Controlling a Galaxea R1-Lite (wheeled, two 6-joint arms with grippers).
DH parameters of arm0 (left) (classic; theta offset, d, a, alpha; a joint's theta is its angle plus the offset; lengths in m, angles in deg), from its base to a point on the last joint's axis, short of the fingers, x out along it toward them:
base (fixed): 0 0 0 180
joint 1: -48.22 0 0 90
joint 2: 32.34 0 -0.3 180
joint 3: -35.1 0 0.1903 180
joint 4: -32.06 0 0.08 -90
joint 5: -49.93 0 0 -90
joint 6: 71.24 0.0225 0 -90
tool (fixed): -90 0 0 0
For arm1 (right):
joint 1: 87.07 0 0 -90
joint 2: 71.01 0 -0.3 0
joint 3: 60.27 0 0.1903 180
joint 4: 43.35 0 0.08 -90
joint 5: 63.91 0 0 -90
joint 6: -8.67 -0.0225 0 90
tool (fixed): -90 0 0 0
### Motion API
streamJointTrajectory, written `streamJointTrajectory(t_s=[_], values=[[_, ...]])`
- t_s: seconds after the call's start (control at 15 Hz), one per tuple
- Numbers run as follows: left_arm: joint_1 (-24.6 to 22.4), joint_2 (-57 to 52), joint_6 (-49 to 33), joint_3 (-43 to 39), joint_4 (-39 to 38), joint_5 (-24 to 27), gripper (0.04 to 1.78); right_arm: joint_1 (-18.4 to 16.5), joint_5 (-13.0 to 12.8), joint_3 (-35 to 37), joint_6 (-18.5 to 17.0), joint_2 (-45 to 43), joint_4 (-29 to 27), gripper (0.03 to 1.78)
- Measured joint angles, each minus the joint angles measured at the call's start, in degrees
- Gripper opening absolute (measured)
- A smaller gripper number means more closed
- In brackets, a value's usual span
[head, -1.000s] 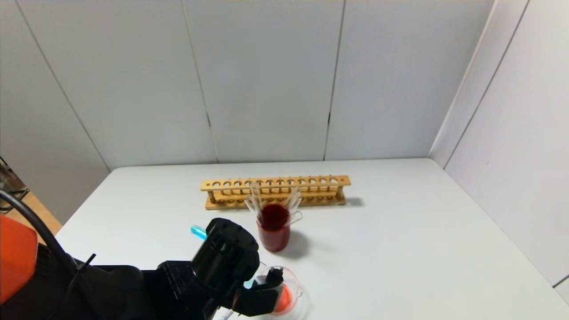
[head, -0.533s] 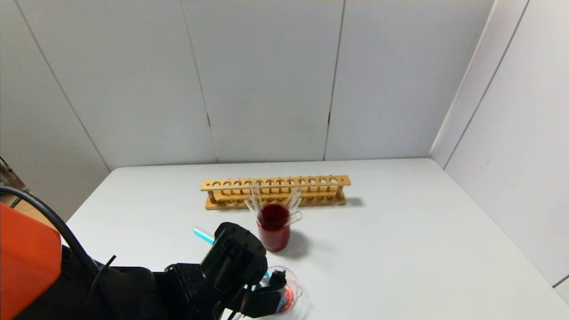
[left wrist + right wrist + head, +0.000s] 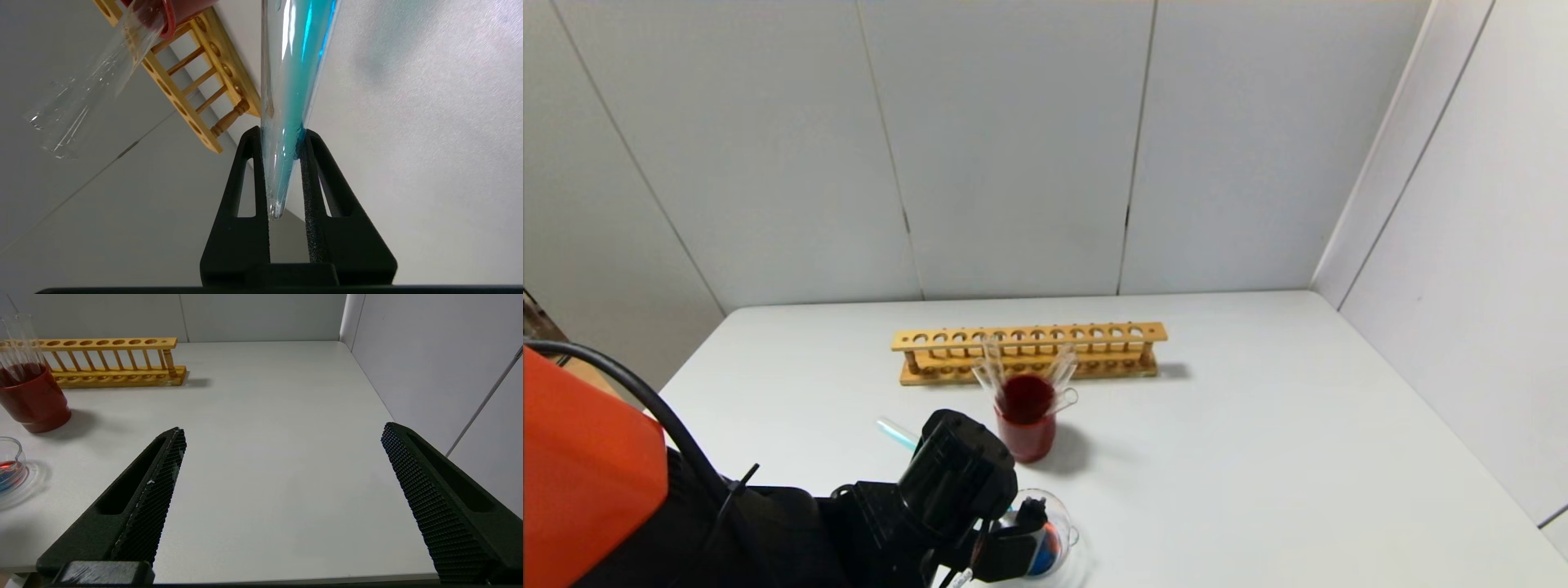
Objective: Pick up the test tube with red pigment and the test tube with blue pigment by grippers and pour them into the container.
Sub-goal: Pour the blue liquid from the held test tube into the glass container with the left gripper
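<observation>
Head view: your left gripper [image 3: 1013,539] sits at the near table [image 3: 1258,457] edge, right over the small glass cup [image 3: 1058,523], with the blue tube [image 3: 897,432] slanting up and back behind the wrist. The tube's long axis runs from that raised round end down toward the cup just beyond the fingers, so the mouth looks low for pouring. The cup shows blue and orange-red liquid together. One dark red cup, holding several clear tubes, stands farther out from the gripper, with one wooden rack [image 3: 1027,353] behind it. No red tube can be picked out. Left wrist view: both fingers [image 3: 312,196] are clamped on the blue tube near its round end, blue running along the glass. Right wrist view: your right gripper [image 3: 282,490] hangs spread wide and empty, the cup well off to its side; the left arm is nearer.
</observation>
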Motion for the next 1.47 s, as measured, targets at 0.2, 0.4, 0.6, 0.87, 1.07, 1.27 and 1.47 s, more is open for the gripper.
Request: streamJointTrajectory(t_s=[0.2, 0.4, 0.6, 0.87, 1.07, 1.27, 1.47], values=[[0.3, 0.0, 1.0, 0.9, -0.1, -1.8, 0.30, 0.0, 0.0, 0.0, 0.0, 0.0, 0.0, 1.74], [1.0, 0.1, 1.1, 1.2, -0.2, -2.2, 0.30, 0.0, 0.0, 0.0, 0.0, 0.0, 0.0, 1.74], [1.5, 0.3, 1.2, 1.6, -0.1, -3.8, 0.30, 0.0, 0.0, 0.0, 0.0, 0.0, 0.0, 1.74], [2.8, 0.6, 1.7, 2.1, 0.0, -4.8, 0.30, 0.0, 0.0, 0.0, 0.0, 0.0, 0.0, 1.74], [3.0, 1.4, 1.9, 2.6, -0.1, -5.0, 0.30, 0.0, 0.0, 0.0, 0.0, 0.0, 0.0, 1.74], [3.1, 2.1, 1.9, 2.7, 0.1, -5.5, 0.30, 0.0, 0.0, 0.0, 0.0, 0.0, 0.0, 1.74], [3.1, 2.6, 2.1, 2.6, 0.2, -6.1, 0.30, 0.0, 0.0, 0.0, 0.0, 0.0, 0.0, 1.74]])
